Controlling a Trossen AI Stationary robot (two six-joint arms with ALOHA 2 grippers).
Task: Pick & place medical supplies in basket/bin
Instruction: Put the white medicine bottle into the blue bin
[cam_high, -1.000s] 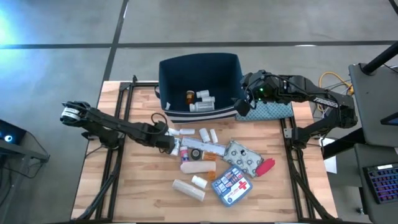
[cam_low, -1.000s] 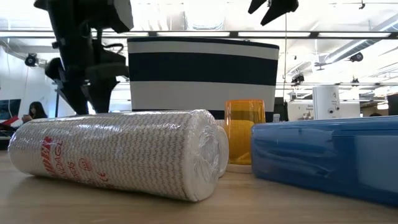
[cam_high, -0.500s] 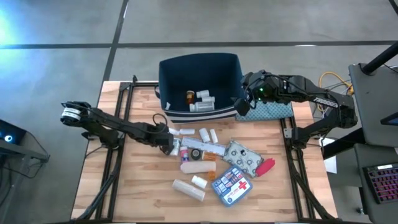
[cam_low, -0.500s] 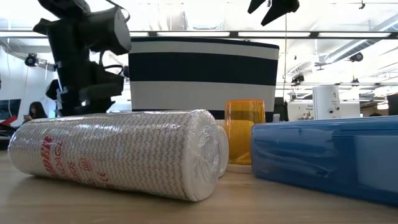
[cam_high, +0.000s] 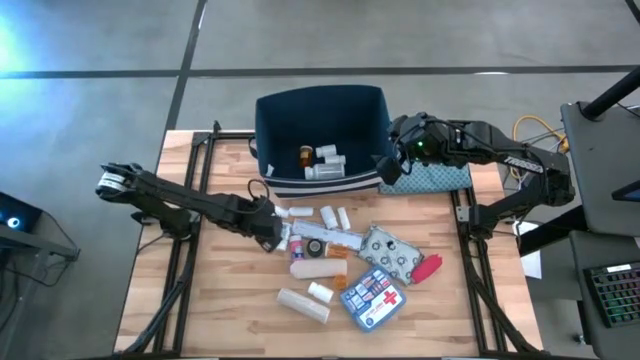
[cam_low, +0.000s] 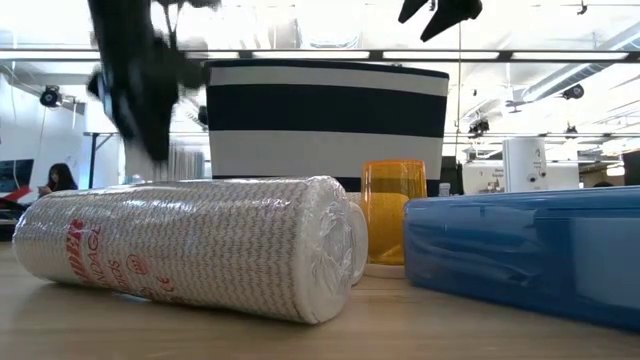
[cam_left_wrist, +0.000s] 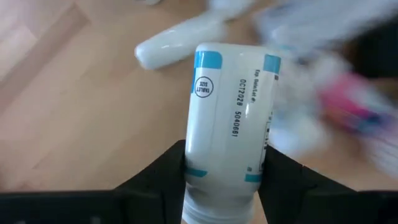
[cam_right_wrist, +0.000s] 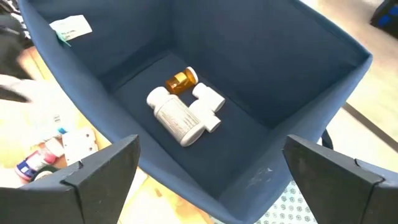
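The rectangular navy-blue fabric bin with white stripes (cam_high: 322, 135) sits beyond the left gripper (cam_high: 272, 231), already holding three white bottles and an orange vial. The right gripper (cam_high: 388, 168), fingers spread and empty, waits over the bin's rim. The left gripper's fingers (cam_left_wrist: 155, 180) clench a white cylindrical pill bottle with blue bands (cam_left_wrist: 227, 118) above the wooden table. Gripped near one end, the bottle could pivot or slip during a quick swing toward the bin.

The left arm reaches low across the table, its left gripper (cam_high: 272, 229) clamped on a white pill bottle (cam_left_wrist: 227, 121). The right arm hangs raised, its right gripper (cam_high: 388, 168) spread wide.
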